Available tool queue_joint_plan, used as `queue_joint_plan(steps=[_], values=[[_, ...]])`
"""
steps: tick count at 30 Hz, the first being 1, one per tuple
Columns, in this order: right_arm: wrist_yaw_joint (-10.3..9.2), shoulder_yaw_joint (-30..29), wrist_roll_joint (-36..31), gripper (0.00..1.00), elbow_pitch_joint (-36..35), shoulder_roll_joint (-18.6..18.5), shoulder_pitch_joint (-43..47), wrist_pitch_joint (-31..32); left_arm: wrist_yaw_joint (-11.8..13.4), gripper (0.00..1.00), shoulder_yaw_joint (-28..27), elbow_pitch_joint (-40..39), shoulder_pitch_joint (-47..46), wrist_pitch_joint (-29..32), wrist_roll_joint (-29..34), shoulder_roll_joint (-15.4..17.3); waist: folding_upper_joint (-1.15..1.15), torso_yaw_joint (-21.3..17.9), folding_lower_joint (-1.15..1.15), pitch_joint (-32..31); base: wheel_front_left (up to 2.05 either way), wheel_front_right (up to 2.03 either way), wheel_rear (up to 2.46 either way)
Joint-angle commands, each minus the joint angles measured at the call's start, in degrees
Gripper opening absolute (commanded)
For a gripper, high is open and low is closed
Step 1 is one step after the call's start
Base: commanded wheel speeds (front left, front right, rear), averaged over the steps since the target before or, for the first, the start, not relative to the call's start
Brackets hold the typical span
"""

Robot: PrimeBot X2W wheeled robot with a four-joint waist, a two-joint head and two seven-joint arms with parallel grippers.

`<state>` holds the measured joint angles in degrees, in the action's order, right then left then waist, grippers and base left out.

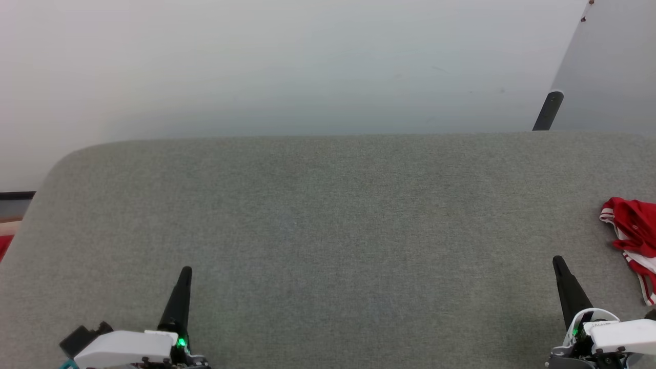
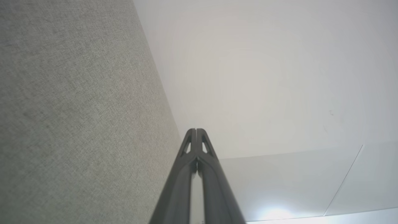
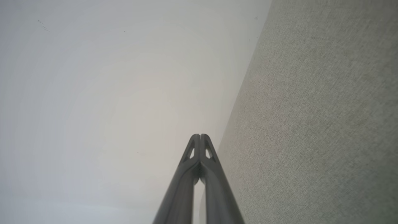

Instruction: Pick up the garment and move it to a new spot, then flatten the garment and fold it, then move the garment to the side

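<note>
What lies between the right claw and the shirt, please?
Nothing: in the head view, a bare stretch of grey table separates the right claw from the crumpled shirt.

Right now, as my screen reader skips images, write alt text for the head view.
A crumpled red T-shirt with white stripes lies at the view's right edge on a grey fabric surface. The left gripper and right gripper, both shut, hold nothing.

bench (image 1: 328, 215) is matt grey woven cloth, bit coarse. garment (image 1: 635, 225) soft red cloth. left pincer (image 2: 196, 130), right pincer (image 3: 200, 135) matt dark plastic, i think.
</note>
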<state>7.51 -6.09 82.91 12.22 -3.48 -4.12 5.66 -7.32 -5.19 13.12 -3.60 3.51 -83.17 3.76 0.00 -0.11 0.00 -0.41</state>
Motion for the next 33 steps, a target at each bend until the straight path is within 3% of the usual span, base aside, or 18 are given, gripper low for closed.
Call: queue_joint_plan(steps=[1, 24, 33], values=[[-0.03, -0.20, 1.46, 0.00, 0.11, 0.05, -0.88, 0.23, -0.24, 0.00, -0.22, -0.08, -1.04, 0.31, -1.22, -0.08, 0.00, 0.01, 0.00, 0.03, 0.00, 0.00, 0.00], [-0.04, -0.53, 9.53, 0.00, 1.94, 0.74, -2.60, 0.97, -0.29, 0.00, -1.05, 1.03, -2.92, 2.91, -9.59, -0.62, 0.00, 0.11, 0.00, 0.57, 0.00, 0.00, 0.00], [-0.04, -0.49, 9.57, 0.00, 1.92, 0.73, -2.27, 0.92, -0.29, 0.00, -1.09, 1.03, -2.97, 2.86, -9.51, -0.68, 0.00, 0.11, 0.00, 0.59, 0.00, 0.00, 0.00]])
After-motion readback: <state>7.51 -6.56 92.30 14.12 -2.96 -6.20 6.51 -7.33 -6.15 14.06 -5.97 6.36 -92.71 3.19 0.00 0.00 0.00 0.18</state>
